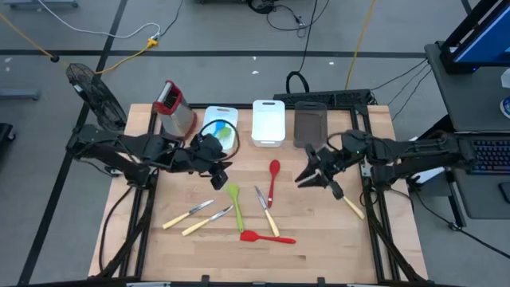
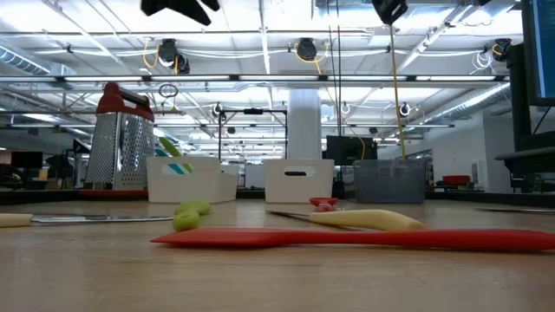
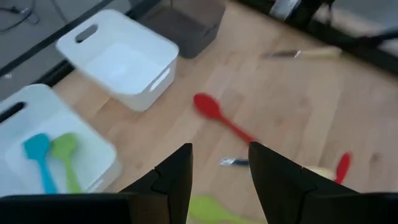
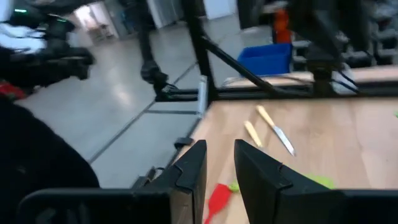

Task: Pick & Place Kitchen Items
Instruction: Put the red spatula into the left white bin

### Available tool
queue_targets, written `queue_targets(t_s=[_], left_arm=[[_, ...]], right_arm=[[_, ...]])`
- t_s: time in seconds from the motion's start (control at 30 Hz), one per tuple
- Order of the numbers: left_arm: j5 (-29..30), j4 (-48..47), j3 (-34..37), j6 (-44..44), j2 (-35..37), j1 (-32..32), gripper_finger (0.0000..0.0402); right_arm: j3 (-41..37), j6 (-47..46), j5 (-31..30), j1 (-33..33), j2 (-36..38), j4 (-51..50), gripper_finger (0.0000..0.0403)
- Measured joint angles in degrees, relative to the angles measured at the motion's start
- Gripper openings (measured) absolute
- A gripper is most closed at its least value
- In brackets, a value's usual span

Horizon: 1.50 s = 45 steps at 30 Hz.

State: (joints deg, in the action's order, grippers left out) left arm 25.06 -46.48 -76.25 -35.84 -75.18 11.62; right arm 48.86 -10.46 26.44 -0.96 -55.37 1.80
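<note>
Several utensils lie flat on the wooden table: a red spoon (image 1: 273, 179), a green spatula (image 1: 234, 201), a red spatula (image 1: 267, 237), and yellow-handled knives (image 1: 189, 214) (image 1: 207, 221) (image 1: 267, 209), with one more knife (image 1: 351, 206) near the right edge. A blue and a green utensil (image 3: 53, 158) lie in the left white bin (image 1: 221, 127). My left gripper (image 1: 215, 171) hovers open in front of that bin, above the green spatula's head. My right gripper (image 1: 315, 177) hovers open, its fingers a little apart, right of the red spoon. Neither holds anything.
A red-topped metal grater (image 1: 174, 108) stands at the far left. A second white bin (image 1: 268, 121) and a dark grey bin (image 1: 310, 123) stand along the far edge. The red spoon lies between the two grippers, and bare wood along the near edge.
</note>
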Motion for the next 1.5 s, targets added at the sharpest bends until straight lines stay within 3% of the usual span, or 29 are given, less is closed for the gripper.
queue_targets(t_s=[0.2, 0.6, 0.73, 1.07, 1.5], left_arm=[[0.2, 12.1, 12.5, -1.7, 8.4, 2.3, 0.0159], [0.6, 16.9, 29.9, -4.0, 22.9, 5.9, 0.0159], [0.6, 16.8, 33.4, -3.6, 26.9, 6.6, 0.0159], [0.5, 16.3, 39.3, -0.8, 35.7, 9.3, 0.0159], [0.5, 9.9, 40.1, -0.3, 41.7, 14.6, 0.0159]], right_arm=[[0.0, 1.3, -8.4, -6.5, -0.8, 0.8, 0.0073], [0.5, 0.0, -21.9, -16.7, -7.9, 1.6, 0.0073], [3.9, -1.7, -23.6, -19.1, -12.3, 0.2, 0.0073], [17.9, -1.9, -23.7, -22.6, -28.3, -14.4, 0.0073], [29.4, -4.8, -23.7, -24.8, -43.8, -23.5, 0.0073]])
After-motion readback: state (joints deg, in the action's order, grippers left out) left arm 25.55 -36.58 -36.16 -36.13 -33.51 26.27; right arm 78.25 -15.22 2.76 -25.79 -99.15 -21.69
